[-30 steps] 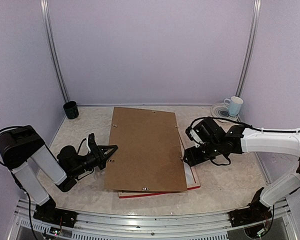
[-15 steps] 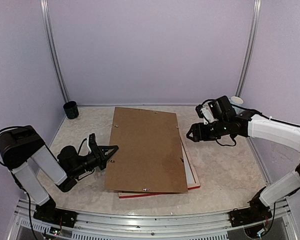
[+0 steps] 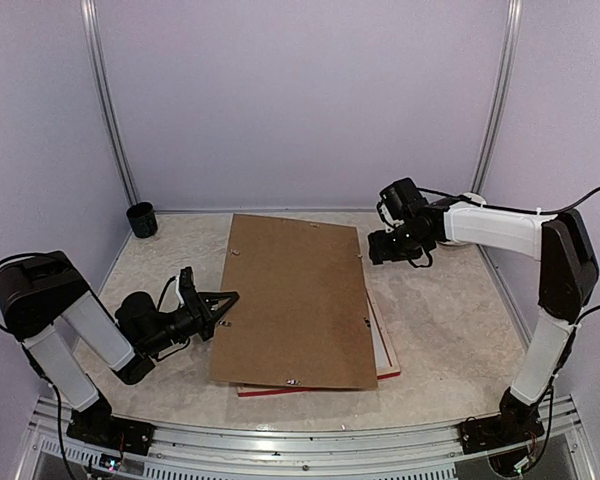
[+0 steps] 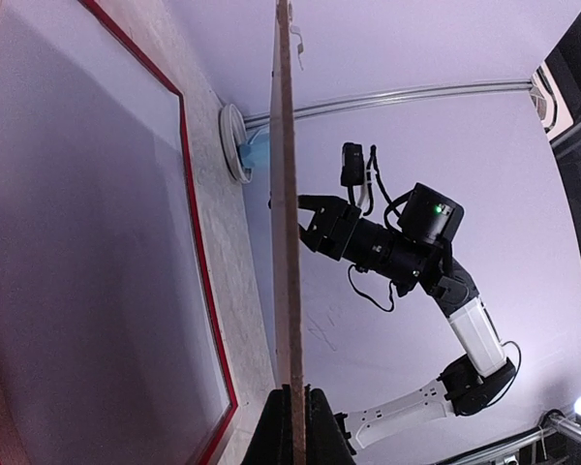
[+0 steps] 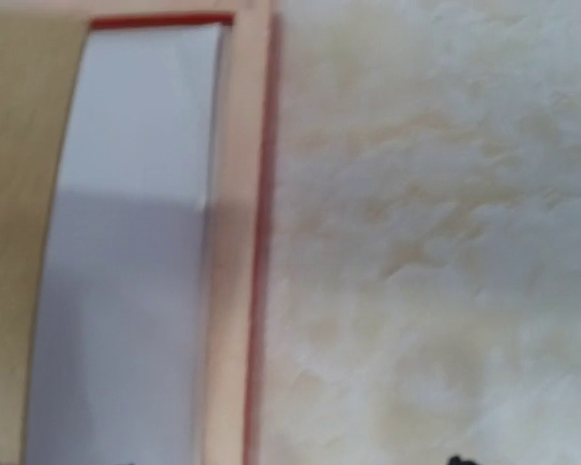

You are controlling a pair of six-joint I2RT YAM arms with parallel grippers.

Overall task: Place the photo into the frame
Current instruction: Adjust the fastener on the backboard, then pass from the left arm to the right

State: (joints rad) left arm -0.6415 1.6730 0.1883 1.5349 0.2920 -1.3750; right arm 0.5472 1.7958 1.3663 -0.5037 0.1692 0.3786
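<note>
Overhead: the left gripper (image 3: 225,300) is clamped on the edge of the flat brown hardboard backing (image 3: 295,300), which is tilted up off the big red rectangular picture frame (image 3: 270,390). The right gripper (image 3: 378,247) hovers spread, holding nothing.

Left wrist: the frame's inside is exposed.

Right wrist: there's a pale sheet in there, but I can't tell if it's the photo. Closing up looks like what's left.

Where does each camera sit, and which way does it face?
Top external: high behind the bases, looking down; both arms show.
Left wrist: at the backing board's left edge, facing right; own fingers clamp it, right arm beyond.
Right wrist: facing down on frame rim and table; almost no arm shows.
Shared: all show the frame.
</note>
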